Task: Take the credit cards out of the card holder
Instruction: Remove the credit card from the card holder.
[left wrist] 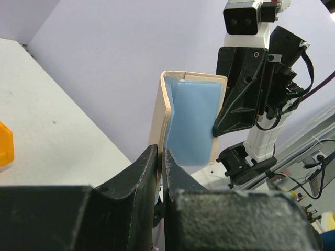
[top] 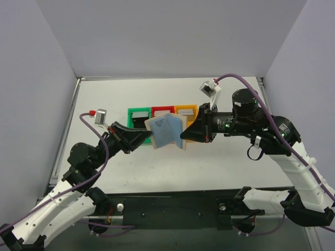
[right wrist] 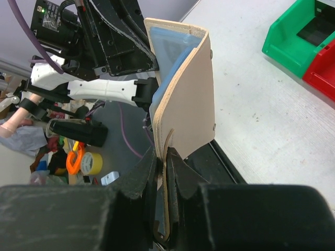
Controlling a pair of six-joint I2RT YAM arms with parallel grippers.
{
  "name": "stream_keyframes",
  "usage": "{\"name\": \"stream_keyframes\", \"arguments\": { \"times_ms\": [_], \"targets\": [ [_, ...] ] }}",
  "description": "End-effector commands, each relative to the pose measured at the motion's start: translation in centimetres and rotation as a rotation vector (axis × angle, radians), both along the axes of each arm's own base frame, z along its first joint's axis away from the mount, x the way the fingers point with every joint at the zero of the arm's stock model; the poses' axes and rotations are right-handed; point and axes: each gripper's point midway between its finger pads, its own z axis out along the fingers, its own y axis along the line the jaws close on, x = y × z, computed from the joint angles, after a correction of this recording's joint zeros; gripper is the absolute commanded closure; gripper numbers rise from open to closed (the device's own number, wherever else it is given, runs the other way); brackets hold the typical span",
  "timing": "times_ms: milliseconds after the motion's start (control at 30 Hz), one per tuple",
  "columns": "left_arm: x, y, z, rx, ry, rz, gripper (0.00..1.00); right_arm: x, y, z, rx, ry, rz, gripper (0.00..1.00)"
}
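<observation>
The tan card holder [top: 166,131] hangs open in the air between both arms, its light blue inner panels facing the top camera. My left gripper [top: 148,137] is shut on its left flap; in the left wrist view the flap [left wrist: 191,117] stands pinched between my jaws [left wrist: 160,157]. My right gripper [top: 187,134] is shut on the right flap; in the right wrist view the tan outer side [right wrist: 186,104] rises from my jaws [right wrist: 165,157]. No loose cards show.
Three small bins stand in a row behind the holder: green [top: 137,116], red [top: 161,110], orange [top: 186,110]. The green bin also shows in the right wrist view [right wrist: 303,36]. Grey walls enclose the white table [top: 235,162] on three sides.
</observation>
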Motion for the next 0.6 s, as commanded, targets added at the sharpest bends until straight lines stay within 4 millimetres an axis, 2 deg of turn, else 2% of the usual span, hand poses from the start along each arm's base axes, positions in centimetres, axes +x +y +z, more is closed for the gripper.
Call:
{"name": "stream_keyframes", "arguments": {
  "times_ms": [0,200,400,467,567],
  "targets": [
    [-0.4,0.4,2.1,-0.024,-0.055,0.005,0.83,-0.2,0.5,1.6,0.064,-0.038,0.029,1.00],
    [-0.2,-0.8,2.0,-0.008,-0.053,-0.042,0.83,-0.4,0.8,1.6,0.071,-0.034,0.040,1.00],
    [-0.1,-0.7,1.9,-0.012,-0.043,-0.032,0.83,-1.2,0.7,2.2,0.091,-0.050,0.072,1.00],
    [0.0,-0.6,1.7,-0.019,-0.028,-0.027,0.78,-1.9,0.6,2.7,0.116,-0.058,0.103,1.00],
    [0.0,-0.8,1.4,-0.029,-0.008,-0.041,0.62,-3.3,0.4,3.5,0.159,-0.073,0.162,1.00]
  ]
}}
